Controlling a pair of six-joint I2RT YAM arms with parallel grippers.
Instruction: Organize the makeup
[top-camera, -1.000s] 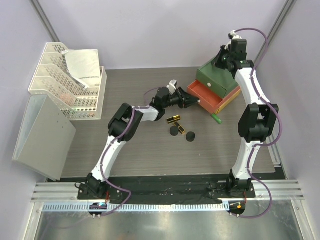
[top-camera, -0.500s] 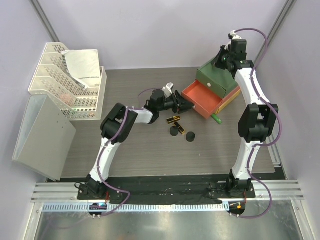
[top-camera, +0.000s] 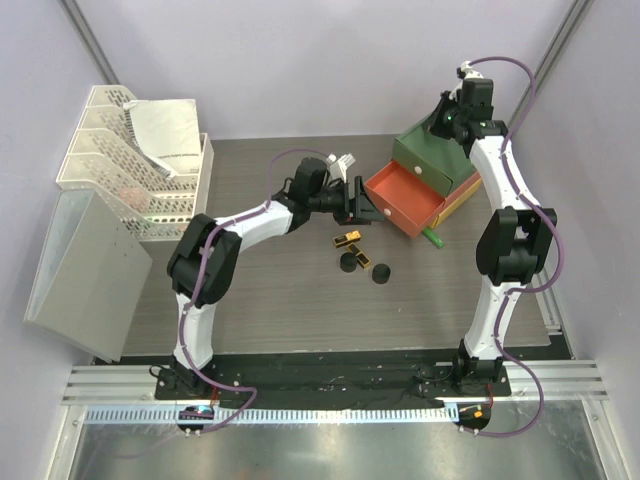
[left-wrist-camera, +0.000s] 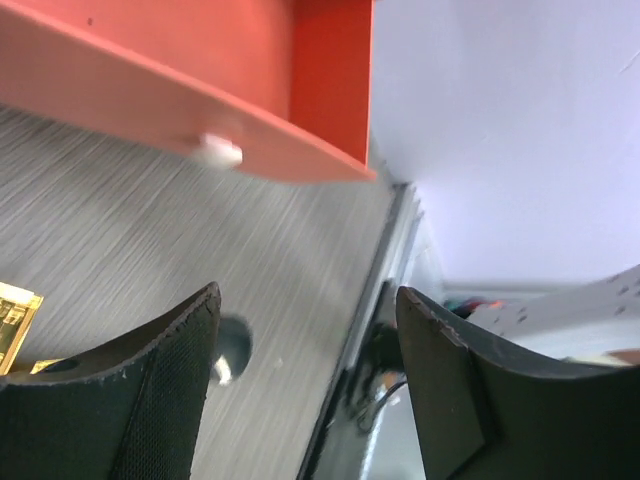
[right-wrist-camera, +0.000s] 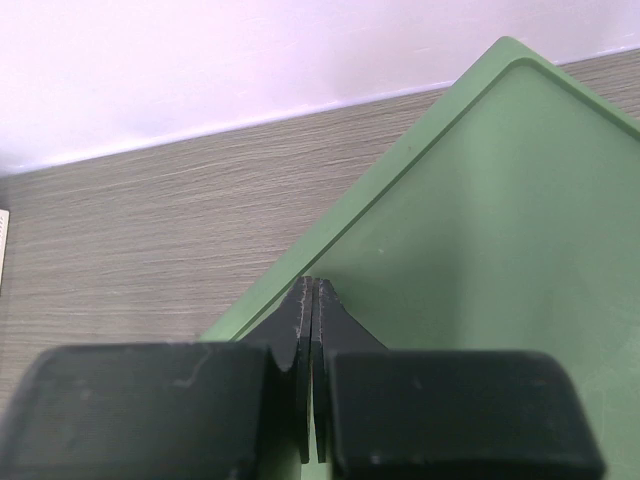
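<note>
The makeup lies on the table in front of the drawer box: two black-gold sticks (top-camera: 347, 239) (top-camera: 362, 258), two black round compacts (top-camera: 348, 263) (top-camera: 381, 273) and a green tube (top-camera: 432, 237) by the box's corner. The orange drawer (top-camera: 405, 195) stands pulled out. My left gripper (top-camera: 358, 205) is open just left of the drawer front, holding nothing. In the left wrist view the drawer's white knob (left-wrist-camera: 220, 150) sits above my open left gripper (left-wrist-camera: 305, 300), with a compact (left-wrist-camera: 232, 345) beyond. My right gripper (right-wrist-camera: 313, 285) is shut, empty, resting on the green top (right-wrist-camera: 480, 230).
The stacked drawer box (top-camera: 435, 160) stands at the back right with my right gripper (top-camera: 447, 125) on it. A white mesh rack (top-camera: 130, 165) and a grey panel (top-camera: 85, 265) fill the left side. The table's right edge rail (left-wrist-camera: 395, 250) shows past the drawer.
The left gripper pulled the orange drawer further out, then let go of the knob, opened and drew back left. The right arm has not moved.
</note>
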